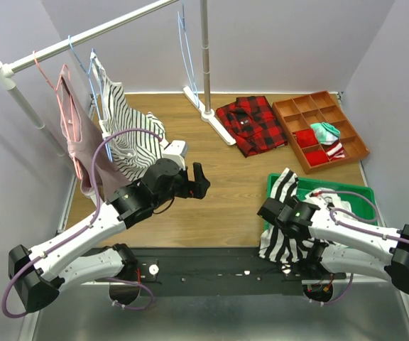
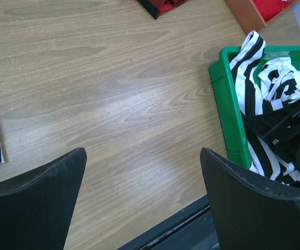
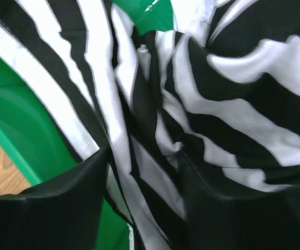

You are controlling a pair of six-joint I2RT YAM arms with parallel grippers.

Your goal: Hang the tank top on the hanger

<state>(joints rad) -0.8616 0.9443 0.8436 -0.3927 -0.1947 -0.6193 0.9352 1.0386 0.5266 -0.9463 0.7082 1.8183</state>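
The tank top (image 1: 284,186), with wide black-and-white stripes, lies bunched in a green bin (image 1: 353,199) at the right and spills over the bin's near left edge. My right gripper (image 1: 270,210) is down in that bunch. In the right wrist view its fingers (image 3: 46,208) close round a thick fold of the tank top (image 3: 217,104). My left gripper (image 1: 197,182) hovers open and empty over the bare wooden table, mid-left (image 2: 143,151). An empty light-blue hanger (image 1: 183,42) hangs from the rail at the back.
A dusty-pink top (image 1: 73,138) and a finer-striped top (image 1: 130,135) hang on the rail at left. The rail's pole (image 1: 205,57) and white foot stand at the back centre. A red plaid shirt (image 1: 251,124) and a wooden divided tray (image 1: 318,128) lie at the back right.
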